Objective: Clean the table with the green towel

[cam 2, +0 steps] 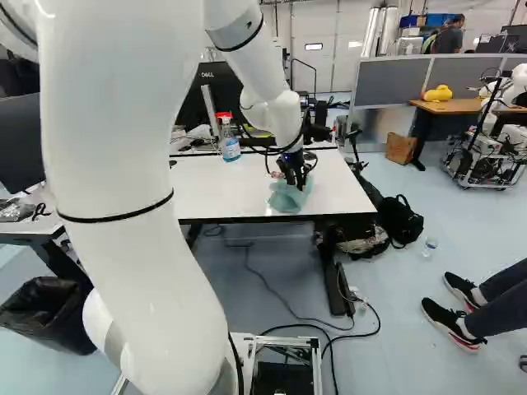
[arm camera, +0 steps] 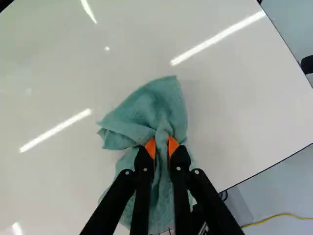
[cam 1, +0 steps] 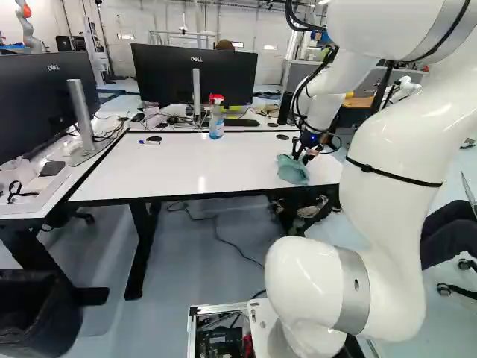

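Observation:
In the left base view my gripper [cam 1: 304, 149] is at the right part of the white table [cam 1: 186, 168], with the green towel [cam 1: 292, 170] bunched below it. The right base view shows the towel [cam 2: 288, 197] lying on the tabletop near its front edge. Seen from the wrist, the gripper [arm camera: 162, 147] is shut on the green towel [arm camera: 156, 105], its orange pads pinching a fold from two sides. Cloth spreads ahead of the fingers and beneath them.
A spray bottle [cam 1: 216, 119] stands toward the table's back, with a marker [cam 1: 149, 142] farther left. Behind are a monitor [cam 1: 195, 74] and cables. A black bin [cam 1: 36, 313] stands at the lower left; a backpack [cam 2: 398, 220] lies right of the table. Another robot [cam 2: 502, 123] stands beyond.

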Robot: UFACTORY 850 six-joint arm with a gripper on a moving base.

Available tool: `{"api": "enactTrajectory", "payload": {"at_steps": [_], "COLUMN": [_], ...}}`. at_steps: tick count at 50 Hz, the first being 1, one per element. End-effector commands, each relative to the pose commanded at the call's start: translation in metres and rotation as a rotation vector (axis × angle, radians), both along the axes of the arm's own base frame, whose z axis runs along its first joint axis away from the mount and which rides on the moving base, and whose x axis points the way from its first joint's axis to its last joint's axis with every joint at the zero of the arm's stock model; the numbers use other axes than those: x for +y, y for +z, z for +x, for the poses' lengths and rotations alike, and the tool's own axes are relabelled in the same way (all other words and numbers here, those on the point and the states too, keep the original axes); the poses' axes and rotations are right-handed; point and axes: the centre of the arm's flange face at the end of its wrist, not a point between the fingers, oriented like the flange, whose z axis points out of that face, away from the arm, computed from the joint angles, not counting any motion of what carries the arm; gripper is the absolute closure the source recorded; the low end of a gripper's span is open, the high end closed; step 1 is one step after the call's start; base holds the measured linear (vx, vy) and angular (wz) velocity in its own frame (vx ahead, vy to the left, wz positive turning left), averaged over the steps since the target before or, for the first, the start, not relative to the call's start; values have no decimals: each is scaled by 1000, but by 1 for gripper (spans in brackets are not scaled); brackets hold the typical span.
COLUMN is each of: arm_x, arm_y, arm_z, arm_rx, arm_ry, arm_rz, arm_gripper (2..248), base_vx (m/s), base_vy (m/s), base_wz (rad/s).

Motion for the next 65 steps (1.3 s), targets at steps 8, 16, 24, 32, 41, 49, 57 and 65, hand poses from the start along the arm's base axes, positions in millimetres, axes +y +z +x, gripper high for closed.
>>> {"api": "enactTrajectory", "payload": {"at_steps": [8, 16, 24, 32, 41, 49, 57, 65], "arm_x": [-14, -27, -34, -35, -33, -27, -16, -2], "arm_y": [0, 0, -1, -1, -2, -2, -2, -2], "arm_z": [7, 17, 30, 45, 62, 76, 86, 87], "arm_rx": [-5, -12, -19, -27, -36, -43, -46, -44], "arm_ry": [-20, -33, -34, -25, -11, 7, 30, 53], "arm_rz": [-2, -5, -9, -12, -15, -18, -19, -17], "arm_gripper": [200, 200, 200, 200, 200, 200, 200, 200], "base_vx": [0, 0, 0, 0, 0, 0, 0, 0], "base_vy": [0, 0, 0, 0, 0, 0, 0, 0], "base_wz": [0, 0, 0, 0, 0, 0, 0, 0]}}
